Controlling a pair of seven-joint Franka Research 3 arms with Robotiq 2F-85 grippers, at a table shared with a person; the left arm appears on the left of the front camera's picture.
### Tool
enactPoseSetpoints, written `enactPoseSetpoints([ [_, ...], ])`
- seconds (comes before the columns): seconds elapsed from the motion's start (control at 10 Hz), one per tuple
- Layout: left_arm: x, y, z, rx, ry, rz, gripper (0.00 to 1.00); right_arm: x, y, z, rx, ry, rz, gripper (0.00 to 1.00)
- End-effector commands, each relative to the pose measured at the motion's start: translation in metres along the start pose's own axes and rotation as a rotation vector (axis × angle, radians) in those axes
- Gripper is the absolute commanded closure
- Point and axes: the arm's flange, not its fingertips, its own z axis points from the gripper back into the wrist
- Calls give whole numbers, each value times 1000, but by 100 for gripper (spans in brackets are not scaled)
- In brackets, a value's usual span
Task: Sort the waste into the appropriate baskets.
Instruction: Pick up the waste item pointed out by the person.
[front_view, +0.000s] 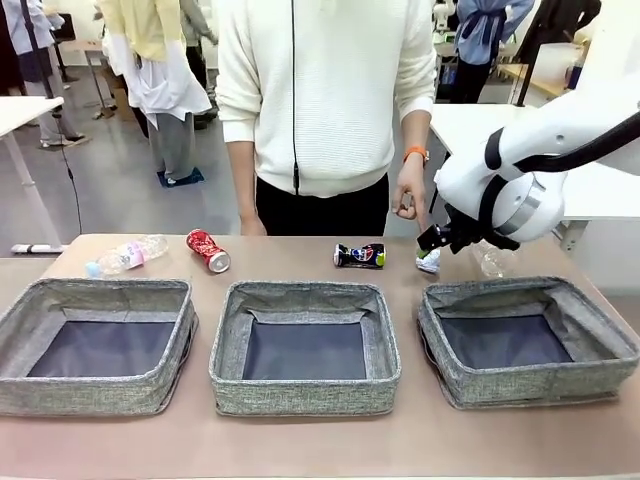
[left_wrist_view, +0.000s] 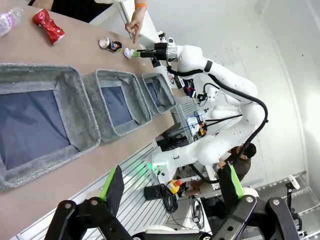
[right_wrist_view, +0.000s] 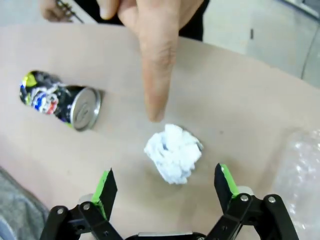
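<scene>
Left pincer (left_wrist_view: 171, 181) is hanging spread, well apart from the waste. Along the surface's (front_view: 300, 440) far side are lying a clear bottle (front_view: 127, 256), a dented red can (front_view: 207, 250), a crushed dark blue can (right_wrist_view: 60, 100) and the crumpled white paper ball (right_wrist_view: 173, 152). A person's finger (right_wrist_view: 157, 75) is pointing at the ball, and the right pincer (right_wrist_view: 165, 182) is hovering spread just before it.
</scene>
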Motion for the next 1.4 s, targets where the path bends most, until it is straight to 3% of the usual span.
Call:
enactPoseSetpoints([
  [0.0, 1, -3, 0, -15, -8, -20, 0, 0, -14, -17, 7, -49, 8, 0],
  [0.4, 1, -3, 0, -15, -8, -20, 0, -8, -21, -34, 16, -72, -59, 0],
  [0.8, 1, -3, 0, -15, -8, -20, 0, -4, -15, -26, 44, -39, -52, 0],
  [0.9, 1, -3, 0, -15, -8, -20, 0, -5, -12, -23, 57, -23, -42, 60],
  [1.0, 1, -3, 0, -15, -8, -20, 0, -5, -11, -22, 72, -25, -48, 60],
  [1.1, 1, -3, 0, -15, -8, -20, 0, -6, -11, -22, 72, -27, -53, 100],
  [1.2, 1, -3, 0, -15, -8, -20, 0, -7, -12, -22, 60, -19, -56, 66],
  [1.3, 1, -3, 0, -15, -8, -20, 0, -7, -13, -21, 59, -18, -60, 100],
])
